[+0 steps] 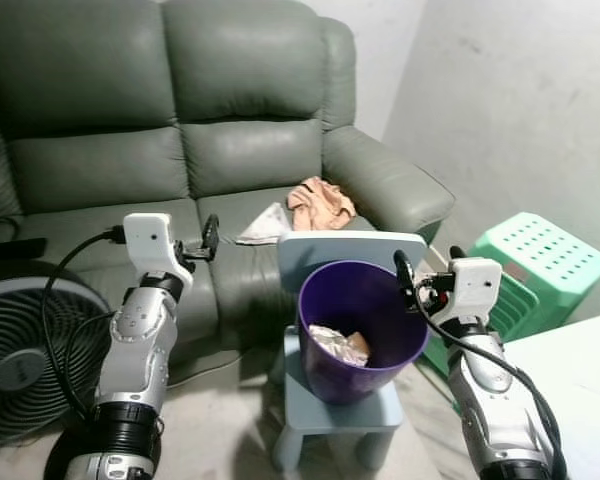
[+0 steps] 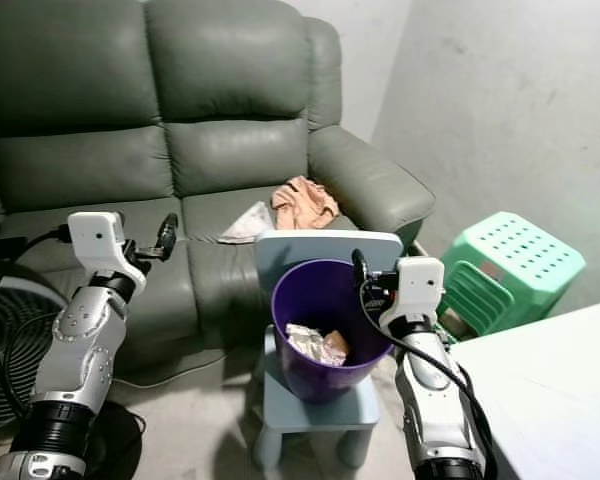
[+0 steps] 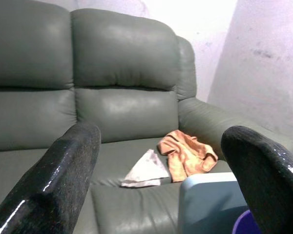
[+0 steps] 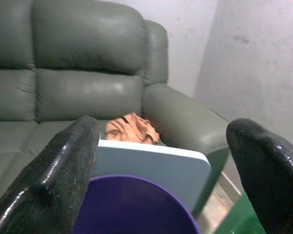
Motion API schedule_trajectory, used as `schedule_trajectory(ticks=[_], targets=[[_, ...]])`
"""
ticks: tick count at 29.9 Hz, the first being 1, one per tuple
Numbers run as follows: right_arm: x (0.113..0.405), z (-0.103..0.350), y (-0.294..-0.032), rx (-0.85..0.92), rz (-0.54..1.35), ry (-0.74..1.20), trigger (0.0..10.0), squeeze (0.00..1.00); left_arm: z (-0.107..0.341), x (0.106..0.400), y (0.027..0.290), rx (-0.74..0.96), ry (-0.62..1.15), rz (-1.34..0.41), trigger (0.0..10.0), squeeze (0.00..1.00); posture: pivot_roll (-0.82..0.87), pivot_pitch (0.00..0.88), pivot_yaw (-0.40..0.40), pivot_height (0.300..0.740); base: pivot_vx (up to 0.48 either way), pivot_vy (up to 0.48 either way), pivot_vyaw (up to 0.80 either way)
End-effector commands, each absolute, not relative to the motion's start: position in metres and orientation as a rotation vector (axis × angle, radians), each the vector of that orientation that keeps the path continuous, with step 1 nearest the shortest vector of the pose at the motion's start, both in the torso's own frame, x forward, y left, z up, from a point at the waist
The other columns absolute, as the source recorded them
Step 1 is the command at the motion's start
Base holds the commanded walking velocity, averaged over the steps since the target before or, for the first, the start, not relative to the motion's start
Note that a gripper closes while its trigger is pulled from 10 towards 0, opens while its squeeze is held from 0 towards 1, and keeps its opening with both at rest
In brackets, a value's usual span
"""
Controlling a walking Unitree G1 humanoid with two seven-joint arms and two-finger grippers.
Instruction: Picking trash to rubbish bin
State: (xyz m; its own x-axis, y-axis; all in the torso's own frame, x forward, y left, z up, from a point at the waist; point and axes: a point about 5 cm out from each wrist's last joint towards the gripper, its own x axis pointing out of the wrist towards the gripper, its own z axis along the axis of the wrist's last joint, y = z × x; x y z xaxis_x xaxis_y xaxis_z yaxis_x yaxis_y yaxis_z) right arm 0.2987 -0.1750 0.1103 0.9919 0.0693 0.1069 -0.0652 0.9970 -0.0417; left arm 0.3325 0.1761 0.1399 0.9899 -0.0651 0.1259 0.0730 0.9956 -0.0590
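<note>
Both grippers raised and spread wide, empty, left one beside, right one at rim of purple bin [image 1: 363, 330] on small blue chair [image 1: 325, 408].

Trash on sofa seat [image 1: 240, 215] at 12 o'clock past bin: white paper [image 1: 263, 226], orange crumpled piece [image 1: 320, 203] just beside. Best to reach left gripper [image 1: 208, 238] forward, low over paper, pinch at raised fold; keep right gripper [image 1: 405, 272] clear of rim.

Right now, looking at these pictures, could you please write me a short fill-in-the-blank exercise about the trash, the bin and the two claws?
1. The purple bin stands on a small blue ____.
2. The white paper and the orange cloth lie on the seat of the green ____.
3. Crumpled trash already lies ____ the bin.
4. Both the left claw and the right claw are ____, holding nothing.

Missing words: chair; sofa; inside; open
</note>
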Motion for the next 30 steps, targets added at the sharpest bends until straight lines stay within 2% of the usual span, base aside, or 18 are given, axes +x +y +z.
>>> schedule_trajectory(ticks=[1, 14, 18, 30], targets=[[0.298, 0.112, -0.177, -0.053, 0.057, -0.106, 10.0, 0.0, 0.142, 0.334, 0.171, -0.05, -0.139, -0.093, 10.0, 0.0, -0.01, 0.0, -0.086, 0.74, 0.0, 0.0, -0.71], [0.297, 0.111, -0.176, -0.07, 0.051, -0.101, 10.0, 0.0, 0.144, 0.334, 0.161, -0.021, -0.172, -0.162, 10.0, 0.0, -0.02, 0.0, -0.079, 0.74, 0.0, -0.024, -0.69], [0.298, 0.111, -0.176, -0.072, 0.052, -0.1, 10.0, 0.0, 0.144, 0.334, 0.16, -0.035, -0.183, -0.166, 10.0, 0.0, -0.02, 0.0, -0.079, 0.74, 0.0, -0.353, -0.69], [0.297, 0.109, -0.175, -0.085, 0.06, -0.094, 10.0, 0.0, 0.14, 0.337, 0.16, -0.045, -0.15, -0.137, 10.0, 0.0, -0.02, 0.0, -0.084, 0.74, 0.0, 0.0, -0.68]])
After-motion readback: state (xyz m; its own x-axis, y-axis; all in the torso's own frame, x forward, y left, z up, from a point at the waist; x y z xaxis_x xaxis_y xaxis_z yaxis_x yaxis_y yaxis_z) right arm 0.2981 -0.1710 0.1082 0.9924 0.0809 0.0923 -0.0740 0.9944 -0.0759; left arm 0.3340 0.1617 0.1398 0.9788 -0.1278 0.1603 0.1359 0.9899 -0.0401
